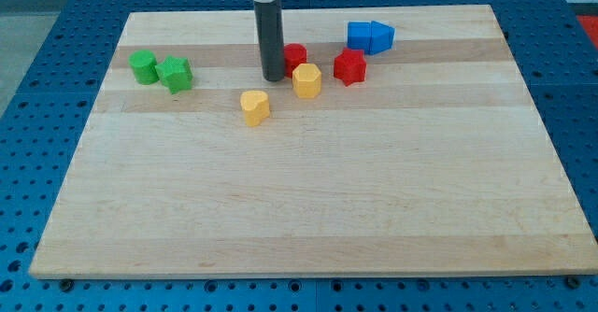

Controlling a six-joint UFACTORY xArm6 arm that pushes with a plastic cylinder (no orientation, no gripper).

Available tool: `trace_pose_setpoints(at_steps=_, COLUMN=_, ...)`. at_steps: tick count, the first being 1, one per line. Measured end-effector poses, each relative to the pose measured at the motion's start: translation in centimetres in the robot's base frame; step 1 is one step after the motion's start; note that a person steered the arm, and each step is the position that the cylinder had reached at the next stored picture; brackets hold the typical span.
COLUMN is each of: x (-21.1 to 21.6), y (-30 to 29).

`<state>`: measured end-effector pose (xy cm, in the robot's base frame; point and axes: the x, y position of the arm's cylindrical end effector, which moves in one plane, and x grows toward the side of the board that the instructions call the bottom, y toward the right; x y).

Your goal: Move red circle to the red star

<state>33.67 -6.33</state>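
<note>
Tip (273, 77): upper centre of frame, down on the tabletop (308, 209), just left of the red circle (295, 57), touching or nearly so.
Gripper: none fitted; a plain rod only, nothing open or shut, nothing held.
Red circle: upper centre, partly hidden behind the rod; yellow hexagon (306, 80) just below and right of it.
Red star (349, 66): right of the circle, near but apart, a gap between.
Risk, hexagon: sits close to the push line; rightward push judged likely to clip it and drag it along or turn the circle off course.
Risk, round block: off-centre contact judged likely to let the circle slip round the tip.
Risk, overshoot: hard push could knock the star toward the blue blocks (371, 36) at upper right.
Bystanders: yellow heart (254, 106) and green blocks (161, 70), left, clear of the path.
</note>
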Motion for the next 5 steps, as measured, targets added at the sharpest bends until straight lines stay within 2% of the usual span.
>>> trace_pose_setpoints(at_steps=2, x=-2.8, y=-3.2)
trace_pose_setpoints(at_steps=5, x=-2.9, y=-0.9)
